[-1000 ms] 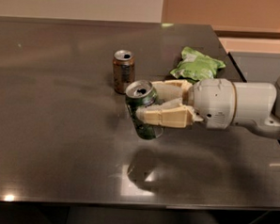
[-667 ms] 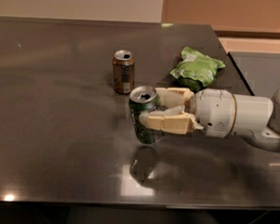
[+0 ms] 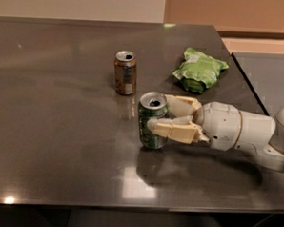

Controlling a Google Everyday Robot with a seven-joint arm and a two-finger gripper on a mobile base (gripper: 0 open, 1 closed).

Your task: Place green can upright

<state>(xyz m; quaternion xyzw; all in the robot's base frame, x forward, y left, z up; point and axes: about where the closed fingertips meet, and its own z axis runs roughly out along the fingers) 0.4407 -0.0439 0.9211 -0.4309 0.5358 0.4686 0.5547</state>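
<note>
The gripper (image 3: 161, 115) is opening its fingers round the green can (image 3: 147, 116), upright just front-right of the brown can (image 3: 125, 72), so I'd check it's flat on the table (image 3: 59, 139) before backing away gently.

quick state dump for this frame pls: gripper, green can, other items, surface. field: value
gripper: reaching in from the right over the table, fingers opening on both sides of the green can
green can: upright, opened end up; contact with the table unclear
brown can: upright, behind and left of the green can, not touching
snack bag: light green, far right, apart from both cans
table: dark, glossy
</note>
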